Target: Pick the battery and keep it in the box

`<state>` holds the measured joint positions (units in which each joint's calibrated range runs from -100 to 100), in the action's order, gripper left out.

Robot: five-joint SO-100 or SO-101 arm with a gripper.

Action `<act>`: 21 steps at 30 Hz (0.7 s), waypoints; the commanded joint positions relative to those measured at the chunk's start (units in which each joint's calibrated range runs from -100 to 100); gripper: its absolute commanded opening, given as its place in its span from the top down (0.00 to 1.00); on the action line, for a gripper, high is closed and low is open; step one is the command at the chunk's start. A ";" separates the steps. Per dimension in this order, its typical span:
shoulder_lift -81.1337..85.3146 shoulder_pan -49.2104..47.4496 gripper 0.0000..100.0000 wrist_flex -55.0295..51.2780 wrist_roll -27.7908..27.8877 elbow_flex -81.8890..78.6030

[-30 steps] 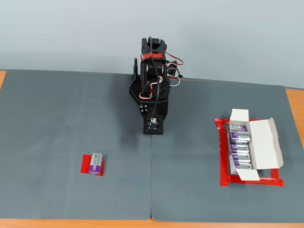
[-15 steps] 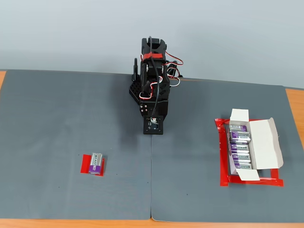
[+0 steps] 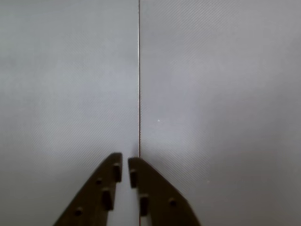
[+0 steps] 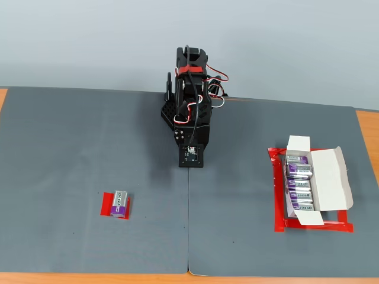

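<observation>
Grey mat (image 4: pixel 89 148) covers the desk (image 4: pixel 367 127); plain pale wall behind. Hand (image 3: pixel 125 169) clenched, empty, above the mat's seam (image 3: pixel 139 70). Battery (image 4: pixel 119 203) left of seam, box (image 4: pixel 317 180) right.

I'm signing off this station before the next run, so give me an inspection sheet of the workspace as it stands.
Surface: two dark grey mats meeting at a seam, on a wooden table.
Job's things: small purple block battery lies on a flat red tape patch, left in the fixed view; open white cardboard box, already holding a row of purple batteries, sits in a red tape rectangle on the right.
Clutter: nothing seen.
Grippers: black two-finger gripper nearly closed, empty, above the mat seam.
Cables: red, white and black wires on the folded arm.
Surroundings: plain pale wall.
</observation>
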<state>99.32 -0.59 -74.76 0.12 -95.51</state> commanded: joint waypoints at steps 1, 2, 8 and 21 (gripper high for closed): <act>-0.68 0.40 0.98 0.20 0.22 3.38; -0.93 0.55 0.98 0.11 0.22 3.56; -12.97 0.55 0.98 4.88 0.16 12.61; -38.66 4.95 0.98 8.27 0.32 38.93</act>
<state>64.57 2.21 -66.70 0.17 -63.81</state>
